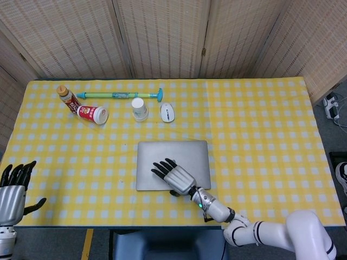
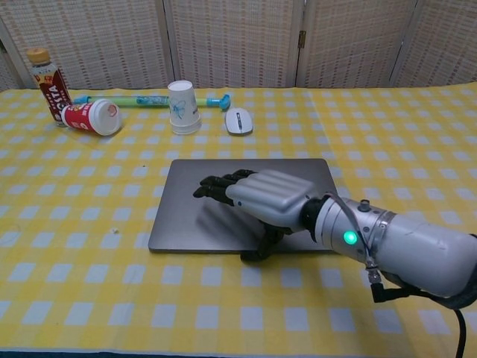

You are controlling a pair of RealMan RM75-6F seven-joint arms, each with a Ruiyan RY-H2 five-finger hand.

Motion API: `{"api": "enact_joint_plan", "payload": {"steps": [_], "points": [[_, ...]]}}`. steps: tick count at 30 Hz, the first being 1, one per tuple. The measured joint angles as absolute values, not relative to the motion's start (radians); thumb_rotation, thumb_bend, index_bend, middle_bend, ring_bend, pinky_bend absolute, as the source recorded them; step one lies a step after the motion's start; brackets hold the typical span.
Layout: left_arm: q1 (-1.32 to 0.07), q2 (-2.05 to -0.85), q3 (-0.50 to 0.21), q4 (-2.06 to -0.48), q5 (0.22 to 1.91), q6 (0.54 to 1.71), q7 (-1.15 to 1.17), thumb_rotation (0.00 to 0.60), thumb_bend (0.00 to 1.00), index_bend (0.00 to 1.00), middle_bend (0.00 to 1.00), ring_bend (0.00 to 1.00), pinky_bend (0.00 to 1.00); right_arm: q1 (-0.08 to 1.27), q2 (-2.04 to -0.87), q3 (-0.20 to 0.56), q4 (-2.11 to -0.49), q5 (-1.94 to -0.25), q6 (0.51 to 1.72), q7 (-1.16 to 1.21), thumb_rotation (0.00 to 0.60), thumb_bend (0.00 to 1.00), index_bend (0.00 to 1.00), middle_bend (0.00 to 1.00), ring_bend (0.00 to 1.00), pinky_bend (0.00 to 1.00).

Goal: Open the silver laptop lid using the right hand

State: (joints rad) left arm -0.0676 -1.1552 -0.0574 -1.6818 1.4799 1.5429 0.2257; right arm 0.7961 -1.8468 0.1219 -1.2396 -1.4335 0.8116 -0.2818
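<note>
The silver laptop [image 1: 168,154] [image 2: 195,212] lies closed and flat in the middle of the yellow checked table. My right hand [image 1: 174,176] [image 2: 257,198] hovers over its front half, palm down with fingers spread toward the left. Its thumb [image 2: 261,247] hangs down at the lid's front edge. It holds nothing. My left hand [image 1: 13,187] is at the near left corner of the table, fingers apart and empty, seen only in the head view.
At the back stand an upside-down paper cup [image 2: 183,107], a white mouse [image 2: 238,120], a green and blue pump [image 1: 119,96], a tipped red cup [image 2: 92,118] and a bottle [image 2: 46,77].
</note>
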Motion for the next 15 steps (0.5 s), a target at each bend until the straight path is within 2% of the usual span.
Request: {"api": "enact_joint_plan", "payload": {"steps": [15], "points": [[-0.070, -1.155, -0.061, -1.676, 1.470, 1.534, 0.222, 0.600, 0.16, 0.07, 0.19, 0.14, 0.00, 0.815, -1.843, 0.119, -1.235, -1.416, 0.821, -0.299, 0.600, 0.31, 0.00, 0.00, 0.00, 0.00]]}}
